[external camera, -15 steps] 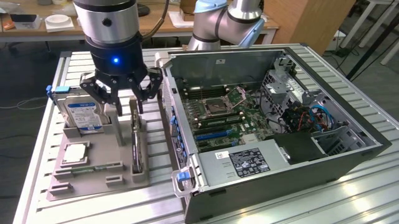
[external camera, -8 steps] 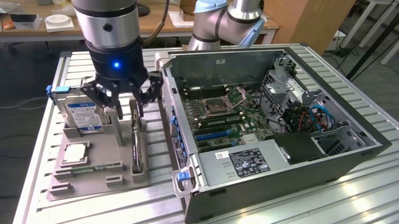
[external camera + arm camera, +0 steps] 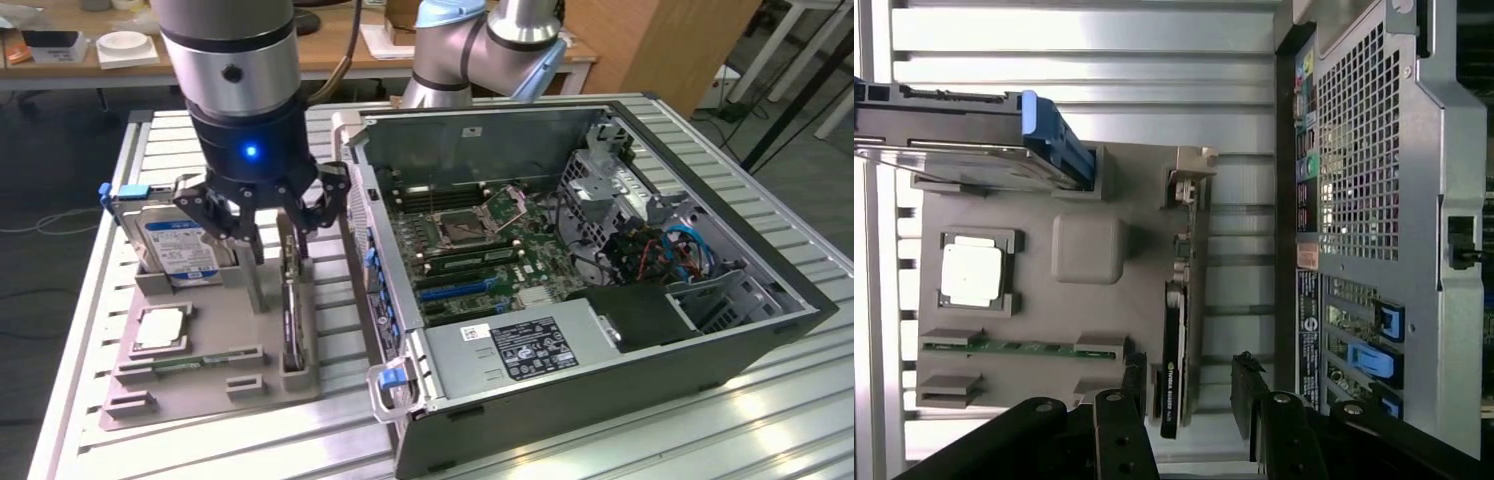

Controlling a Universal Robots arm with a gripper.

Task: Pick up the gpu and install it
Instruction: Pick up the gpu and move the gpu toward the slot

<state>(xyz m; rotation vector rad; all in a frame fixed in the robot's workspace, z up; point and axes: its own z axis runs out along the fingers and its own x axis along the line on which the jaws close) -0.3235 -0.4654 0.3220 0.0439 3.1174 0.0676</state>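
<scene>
Black robot gripper (image 3: 274, 235) hangs partly open, gripping nothing, right over the thin black gpu card (image 3: 294, 322) — which stands edge-on in the grey plastic holder tray (image 3: 200, 392), just beside the open computer case (image 3: 747, 335).

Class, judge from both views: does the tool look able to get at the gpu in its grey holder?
Probably yes: the open tool hangs over the gpu, fingers either side, nothing in between.

Exterior view looks down obliquely, wrist view straight down, closer; both share the tray (image 3: 187, 395) (image 3: 1139, 290).
</scene>
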